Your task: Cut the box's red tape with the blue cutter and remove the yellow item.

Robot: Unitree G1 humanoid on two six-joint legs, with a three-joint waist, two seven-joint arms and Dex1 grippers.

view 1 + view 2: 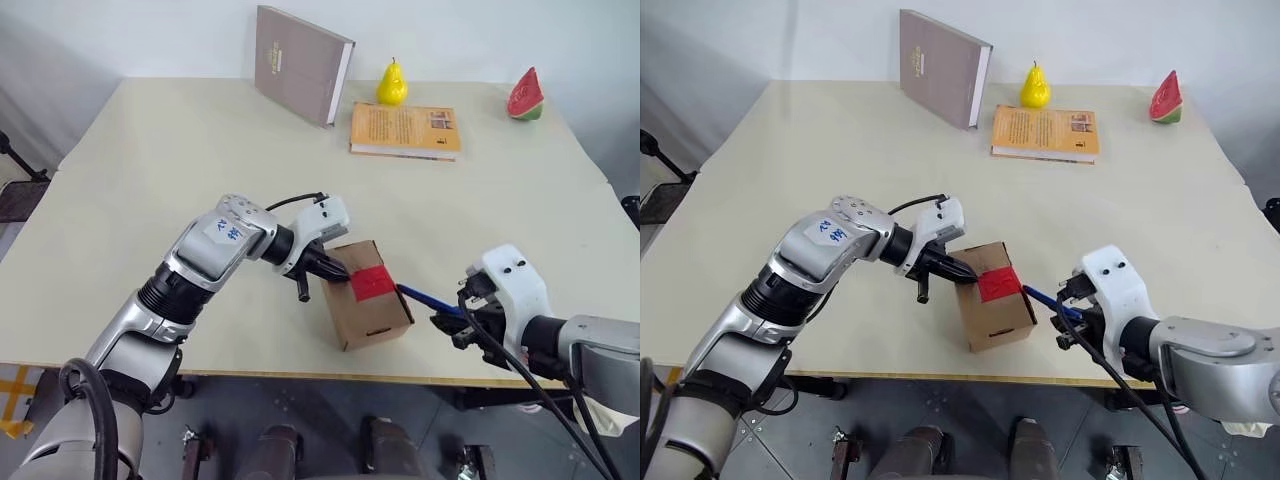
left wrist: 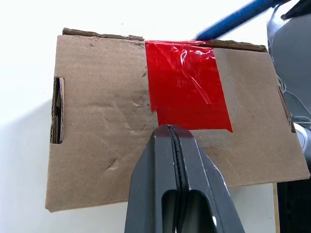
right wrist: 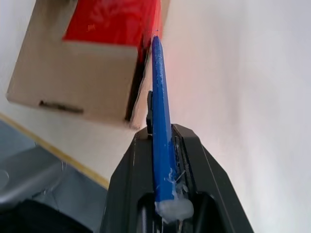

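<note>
The small brown box stands near the table's front edge, with the red tape running over its top and down one side. My left gripper is shut with nothing between its fingers. Its tips rest on the box top just beside the tape. My right gripper is to the right of the box, shut on the blue cutter. The blade tip lies at the box's top edge, where the tape folds over. I cannot tell whether it touches. The yellow item is in plain view.
At the back of the table a grey-brown book stands tilted, with a yellow pear, an orange book and a watermelon slice nearby. The table's front edge runs just below the box.
</note>
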